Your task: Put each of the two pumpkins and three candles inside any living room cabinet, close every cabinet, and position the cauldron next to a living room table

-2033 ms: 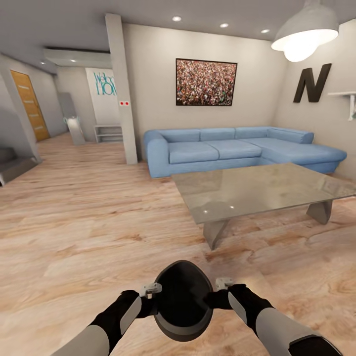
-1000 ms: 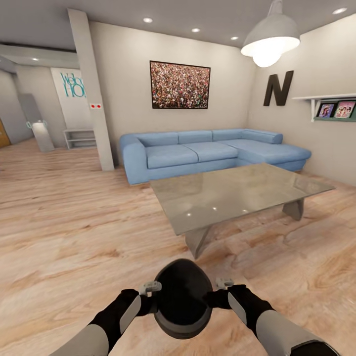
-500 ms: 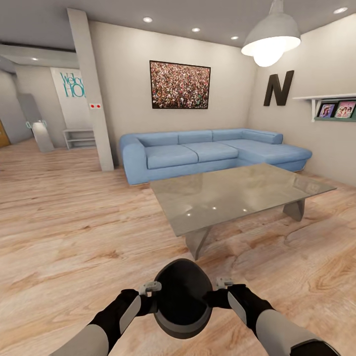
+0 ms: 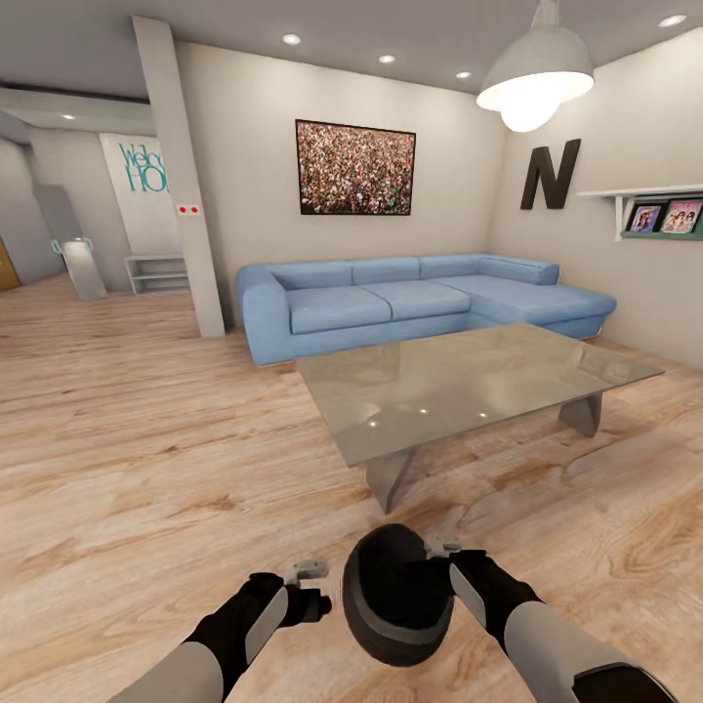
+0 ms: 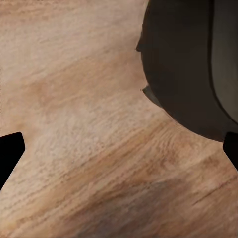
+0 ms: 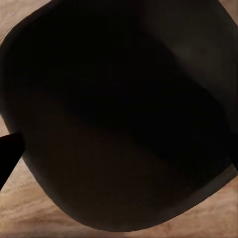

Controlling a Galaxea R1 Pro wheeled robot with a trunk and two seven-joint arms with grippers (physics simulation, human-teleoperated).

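The left gripper [image 4: 310, 574] is open wide and holds nothing, just beside the cauldron [image 4: 395, 605]. The right gripper [image 4: 441, 553] touches the cauldron's rim; I cannot tell how far its fingers are open. The black cauldron sits at the bottom middle, near the glass table [image 4: 459, 386].

Both arms reach forward, left end effector [image 4: 314, 576] spread, right end effector [image 4: 441, 552] unclear.
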